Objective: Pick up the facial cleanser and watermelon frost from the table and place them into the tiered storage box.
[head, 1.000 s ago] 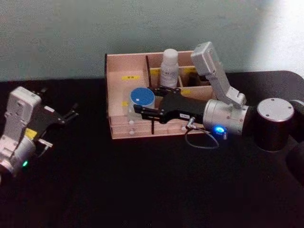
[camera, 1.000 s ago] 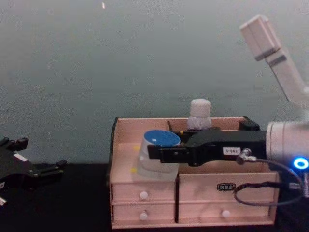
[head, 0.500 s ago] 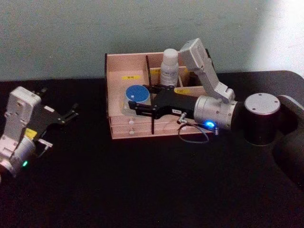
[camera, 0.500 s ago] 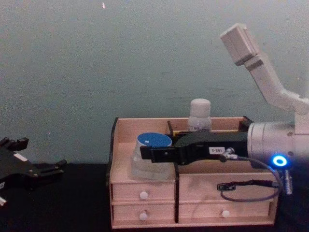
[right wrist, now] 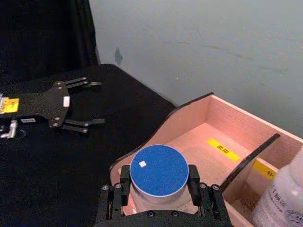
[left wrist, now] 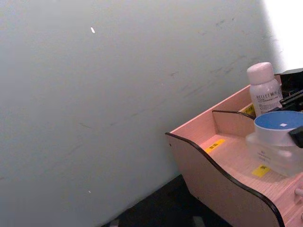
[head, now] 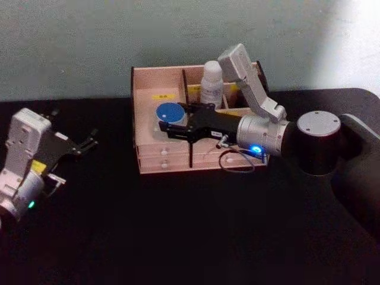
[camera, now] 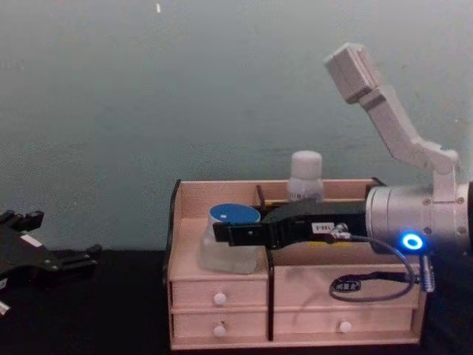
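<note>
The watermelon frost [head: 170,113], a clear jar with a blue lid, hangs low over the left front compartment of the tiered storage box [head: 147,89]. My right gripper [head: 170,119] is shut on it from the right, its fingers [right wrist: 124,185] pressed against both sides of the jar [right wrist: 158,170]. I cannot tell whether the jar [camera: 229,240] touches the compartment floor. The facial cleanser [head: 211,83], a white bottle, stands upright in a rear compartment [camera: 305,174]. My left gripper [head: 83,145] rests open at the table's left, apart from the box.
The box's front has small drawers with white knobs [camera: 219,299] and a dark divider [head: 190,151]. A cable loop [camera: 369,285] hangs from my right wrist in front of the drawers. A wall stands close behind the box, and black table lies in front.
My right gripper has carried the jar lower and farther back into the box's left compartment. The left arm has not moved.
</note>
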Robot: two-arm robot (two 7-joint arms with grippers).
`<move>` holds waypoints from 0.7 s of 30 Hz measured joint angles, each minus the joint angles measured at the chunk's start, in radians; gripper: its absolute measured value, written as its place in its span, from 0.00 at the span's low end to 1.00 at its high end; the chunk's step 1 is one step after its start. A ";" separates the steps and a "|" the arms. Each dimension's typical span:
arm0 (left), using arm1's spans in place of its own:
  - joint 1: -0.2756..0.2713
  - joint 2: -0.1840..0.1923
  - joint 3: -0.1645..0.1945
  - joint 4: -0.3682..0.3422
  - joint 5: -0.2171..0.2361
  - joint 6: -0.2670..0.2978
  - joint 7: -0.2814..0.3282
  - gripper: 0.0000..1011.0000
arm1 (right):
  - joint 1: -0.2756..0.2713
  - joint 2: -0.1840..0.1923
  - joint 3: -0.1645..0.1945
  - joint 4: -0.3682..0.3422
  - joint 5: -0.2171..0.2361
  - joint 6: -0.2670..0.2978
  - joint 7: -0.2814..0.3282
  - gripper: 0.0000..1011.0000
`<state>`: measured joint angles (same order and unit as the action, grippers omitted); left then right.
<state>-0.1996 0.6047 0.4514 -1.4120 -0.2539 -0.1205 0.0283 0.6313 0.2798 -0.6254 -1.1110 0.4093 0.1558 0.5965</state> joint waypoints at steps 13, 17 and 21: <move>0.000 0.000 0.000 0.000 0.000 0.000 0.000 0.99 | 0.020 -0.026 0.009 0.048 -0.006 0.006 0.000 0.72; 0.000 0.000 0.000 0.000 0.000 0.000 0.000 0.99 | 0.027 -0.032 0.012 0.061 -0.007 0.008 0.002 0.72; 0.000 0.000 0.000 0.000 0.000 0.000 0.000 0.99 | 0.032 -0.039 0.014 0.072 -0.007 0.009 0.003 0.72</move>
<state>-0.1995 0.6047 0.4514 -1.4119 -0.2539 -0.1205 0.0283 0.6635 0.2412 -0.6115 -1.0386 0.4023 0.1645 0.5994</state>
